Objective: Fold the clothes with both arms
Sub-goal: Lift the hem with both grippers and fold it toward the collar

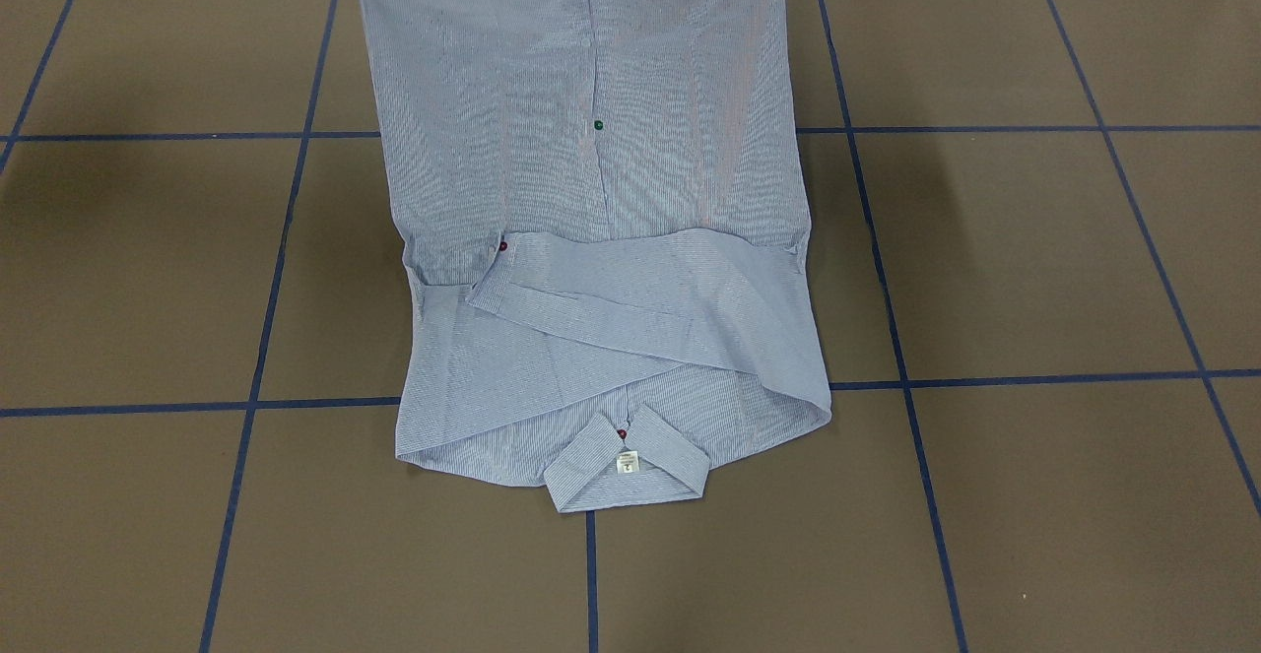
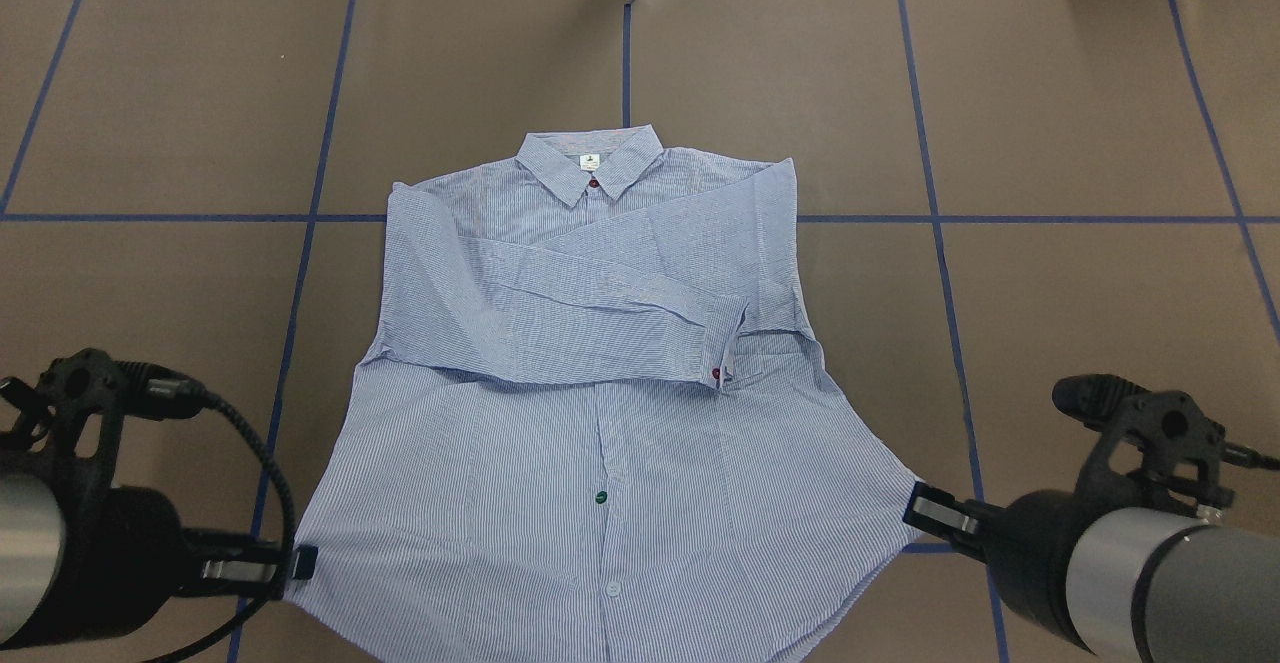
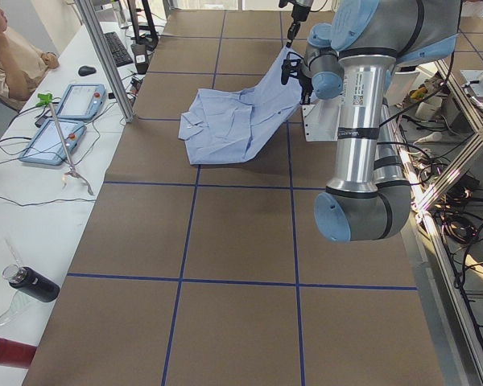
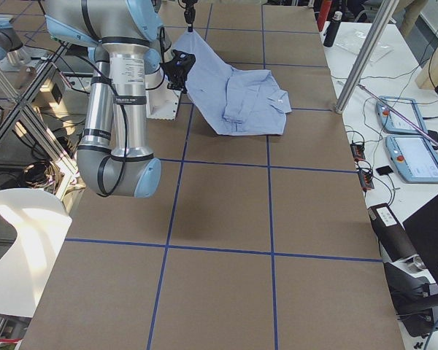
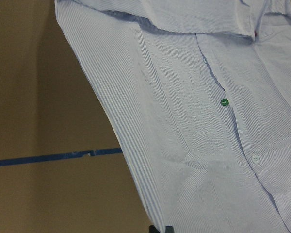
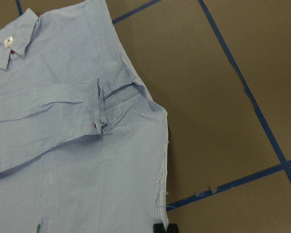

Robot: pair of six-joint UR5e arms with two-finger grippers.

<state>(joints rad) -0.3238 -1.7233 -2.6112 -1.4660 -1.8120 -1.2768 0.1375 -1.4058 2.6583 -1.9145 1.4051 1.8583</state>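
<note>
Overhead, the shirt (image 2: 600, 343) is seen spread at the middle of the table (image 2: 1050, 93), collar at 12 o'clock, hem lifted off the surface. The left gripper (image 2: 303, 563) is clamped tight on the 7 o'clock hem corner and the right gripper (image 2: 912, 506) on the 5 o'clock corner. Both forearms are held nearly upright, with the grippers pointed down at the cloth.
</note>
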